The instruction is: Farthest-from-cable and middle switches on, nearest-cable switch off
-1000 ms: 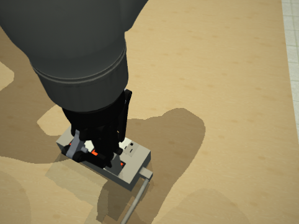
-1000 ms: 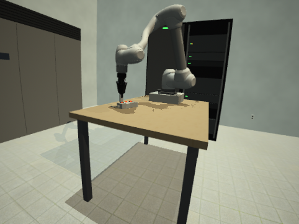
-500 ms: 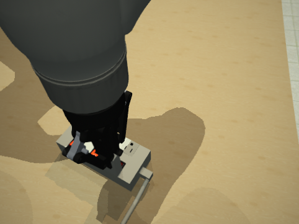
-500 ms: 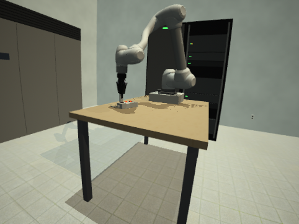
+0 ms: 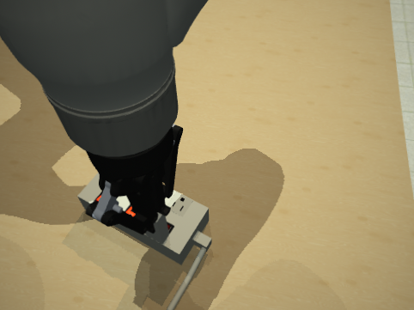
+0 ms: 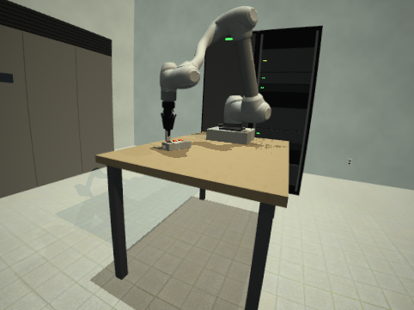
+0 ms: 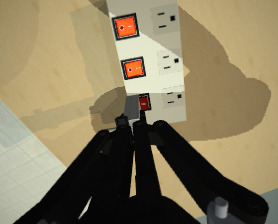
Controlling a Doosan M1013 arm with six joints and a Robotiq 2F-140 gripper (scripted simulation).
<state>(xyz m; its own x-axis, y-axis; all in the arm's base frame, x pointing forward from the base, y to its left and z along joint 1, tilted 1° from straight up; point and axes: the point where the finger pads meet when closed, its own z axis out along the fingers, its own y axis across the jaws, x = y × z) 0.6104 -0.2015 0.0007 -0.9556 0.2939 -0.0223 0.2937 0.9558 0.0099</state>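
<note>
The grey power strip lies flat on the wooden table, right way up, with its cable (image 5: pixel 186 276) leaving at the near right end. In the wrist view the strip (image 7: pixel 150 60) shows three switches. The far switch (image 7: pixel 125 27) and the middle switch (image 7: pixel 134 68) glow bright orange. The switch nearest me (image 7: pixel 144 103) is dark red. My gripper (image 7: pixel 134 105) is shut and empty, its fingertips right at the edge of that dark switch. From the side, the gripper (image 6: pixel 167 134) points straight down just above the strip (image 6: pixel 176 143).
The arm's base plate (image 6: pixel 229 134) stands on the table behind the strip. A dark server rack (image 6: pixel 283 103) stands behind the table. The table's right edge (image 5: pixel 397 86) is far from the strip. My arm hides the strip's far end in the top view.
</note>
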